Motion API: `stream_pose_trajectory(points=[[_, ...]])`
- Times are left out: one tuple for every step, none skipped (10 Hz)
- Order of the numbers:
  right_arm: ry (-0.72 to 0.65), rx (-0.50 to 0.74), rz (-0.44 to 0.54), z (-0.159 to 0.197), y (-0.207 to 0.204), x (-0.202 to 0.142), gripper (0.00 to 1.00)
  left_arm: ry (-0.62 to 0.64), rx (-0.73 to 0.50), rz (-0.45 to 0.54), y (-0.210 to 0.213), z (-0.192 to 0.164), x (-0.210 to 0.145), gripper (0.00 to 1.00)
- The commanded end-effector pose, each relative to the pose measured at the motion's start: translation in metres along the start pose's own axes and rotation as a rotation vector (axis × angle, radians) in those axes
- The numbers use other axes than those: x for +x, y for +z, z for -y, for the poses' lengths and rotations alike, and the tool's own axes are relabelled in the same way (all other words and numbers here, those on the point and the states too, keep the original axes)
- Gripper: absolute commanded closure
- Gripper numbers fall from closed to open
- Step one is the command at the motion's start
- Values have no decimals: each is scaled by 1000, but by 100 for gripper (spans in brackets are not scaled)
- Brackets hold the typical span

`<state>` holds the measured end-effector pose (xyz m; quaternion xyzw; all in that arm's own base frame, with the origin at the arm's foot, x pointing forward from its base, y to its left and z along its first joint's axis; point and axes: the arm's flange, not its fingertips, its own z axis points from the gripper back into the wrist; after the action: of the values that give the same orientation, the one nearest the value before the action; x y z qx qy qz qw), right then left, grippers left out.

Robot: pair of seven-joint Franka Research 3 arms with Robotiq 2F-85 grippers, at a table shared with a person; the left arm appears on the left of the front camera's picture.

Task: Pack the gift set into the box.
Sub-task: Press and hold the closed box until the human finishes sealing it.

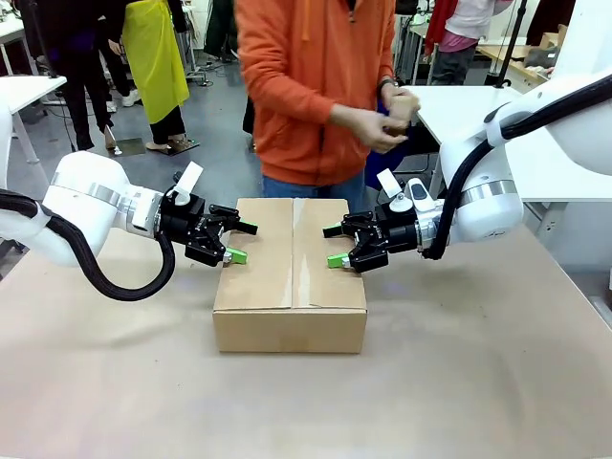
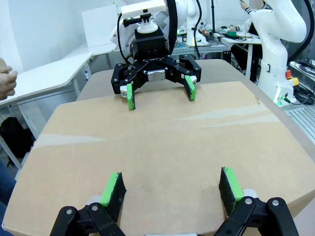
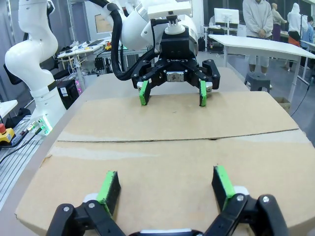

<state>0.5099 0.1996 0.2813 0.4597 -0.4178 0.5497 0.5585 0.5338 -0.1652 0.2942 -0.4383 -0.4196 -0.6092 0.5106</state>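
Grey floor (image 1: 206,143), white tables (image 1: 469,110) behind, tan tabletop (image 1: 430,382) in front.

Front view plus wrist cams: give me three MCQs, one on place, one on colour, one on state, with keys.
1. Where do the grippers sit relative to the box?
A. both on its left
B. one at each side
C. both inside it

2. What colour are the finger pads?
A. green
B. red
C. blue

3. How are the box's top flaps?
A. upright
B. torn off
C. folded shut

Key: B, left gripper and right gripper flank it; A, the pads show green; C, the flaps lie flat, meeting at a centre seam.
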Motion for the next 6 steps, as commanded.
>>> stream_pose_trajectory(points=[[-9,0,-9,-1,-2,-2,0,-12,1,-3,-1,2,-1,0],[-9,0,-9,-1,-2,-2,0,-12,1,-3,-1,2,-1,0],[-9,0,-9,-1,-2,-2,0,-12,1,-3,-1,2,-1,0],[-9,0,-9,-1,-2,-2,0,-12,1,-3,-1,2,-1,0],[-9,0,-9,-1,-2,-2,0,-12,1,-3,-1,2,-1,0],[-9,0,-9,-1,-2,-2,0,-12,1,-3,-1,2,-1,0]])
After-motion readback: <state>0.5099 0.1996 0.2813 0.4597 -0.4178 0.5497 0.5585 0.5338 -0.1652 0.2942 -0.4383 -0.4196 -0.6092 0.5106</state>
